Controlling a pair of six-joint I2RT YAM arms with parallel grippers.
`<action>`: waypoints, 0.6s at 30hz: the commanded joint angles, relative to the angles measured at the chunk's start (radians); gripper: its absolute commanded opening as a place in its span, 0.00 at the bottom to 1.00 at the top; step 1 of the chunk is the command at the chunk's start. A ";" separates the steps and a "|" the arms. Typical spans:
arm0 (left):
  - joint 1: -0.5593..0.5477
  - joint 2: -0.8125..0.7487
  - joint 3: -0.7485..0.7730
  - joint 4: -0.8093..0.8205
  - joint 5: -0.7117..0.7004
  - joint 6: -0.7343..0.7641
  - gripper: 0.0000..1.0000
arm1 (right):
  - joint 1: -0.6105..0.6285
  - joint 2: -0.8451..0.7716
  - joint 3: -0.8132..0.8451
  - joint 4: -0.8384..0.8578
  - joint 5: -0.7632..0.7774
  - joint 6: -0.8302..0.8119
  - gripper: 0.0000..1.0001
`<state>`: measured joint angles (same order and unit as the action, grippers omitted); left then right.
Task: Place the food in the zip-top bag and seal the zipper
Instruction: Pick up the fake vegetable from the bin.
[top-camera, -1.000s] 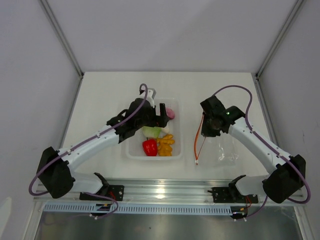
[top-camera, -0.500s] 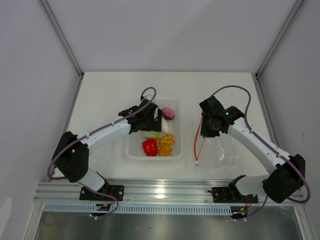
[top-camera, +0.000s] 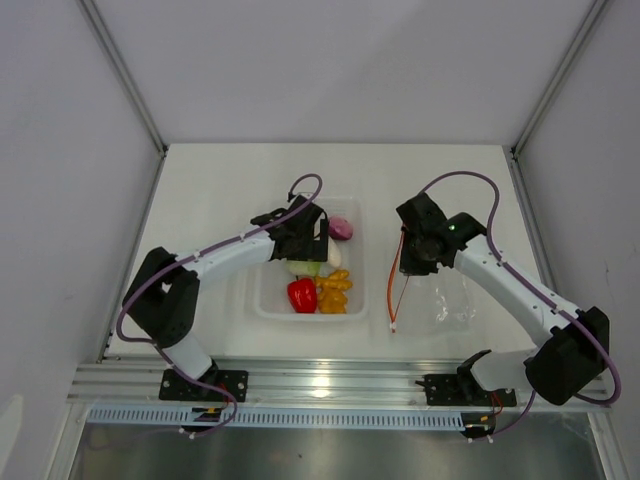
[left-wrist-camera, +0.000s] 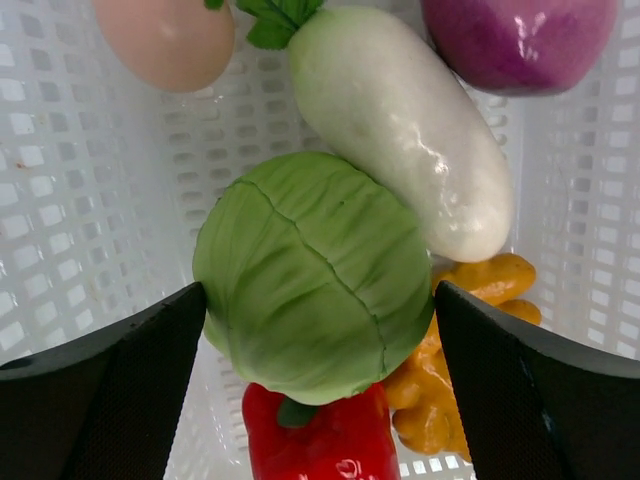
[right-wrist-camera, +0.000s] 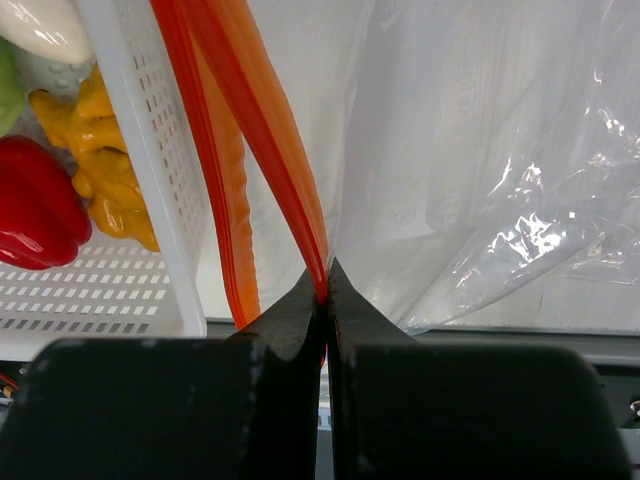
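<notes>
The food lies in a white perforated tray (top-camera: 260, 303): green cabbage (left-wrist-camera: 310, 275), white radish (left-wrist-camera: 400, 130), purple onion (left-wrist-camera: 520, 40), pink round piece (left-wrist-camera: 165, 40), red bell pepper (left-wrist-camera: 320, 440) and an orange-yellow lumpy piece (left-wrist-camera: 480, 285). My left gripper (left-wrist-camera: 318, 305) is open, low in the tray, one finger on each side of the cabbage. The zip-top bag (top-camera: 447, 300) lies right of the tray, its mouth toward the tray. My right gripper (right-wrist-camera: 325, 278) is shut on one lip of the orange-red zipper (right-wrist-camera: 250, 120), lifting it off the other lip.
The tray wall (right-wrist-camera: 150, 170) stands close to the left of the bag's mouth. An aluminium rail (top-camera: 330, 385) with both arm bases runs along the near edge. Grey walls with metal posts enclose the table at the back and sides.
My left gripper has dropped lower over the cabbage, with the left elbow swinging inward. The right gripper has kept its hold on the zipper lip and barely moved.
</notes>
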<state>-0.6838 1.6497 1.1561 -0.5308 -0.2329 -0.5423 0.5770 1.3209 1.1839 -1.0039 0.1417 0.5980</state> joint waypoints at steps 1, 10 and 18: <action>0.006 0.012 -0.010 0.058 0.062 -0.022 0.93 | 0.007 0.017 0.017 0.010 0.015 -0.003 0.00; 0.007 0.035 -0.047 0.100 0.089 -0.007 0.69 | 0.012 0.021 0.022 0.004 0.022 0.000 0.00; 0.007 -0.068 -0.065 0.103 0.075 0.011 0.11 | 0.012 0.031 0.031 -0.002 0.036 0.003 0.00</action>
<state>-0.6804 1.6485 1.1118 -0.4229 -0.1833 -0.5385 0.5816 1.3437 1.1839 -1.0046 0.1520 0.5983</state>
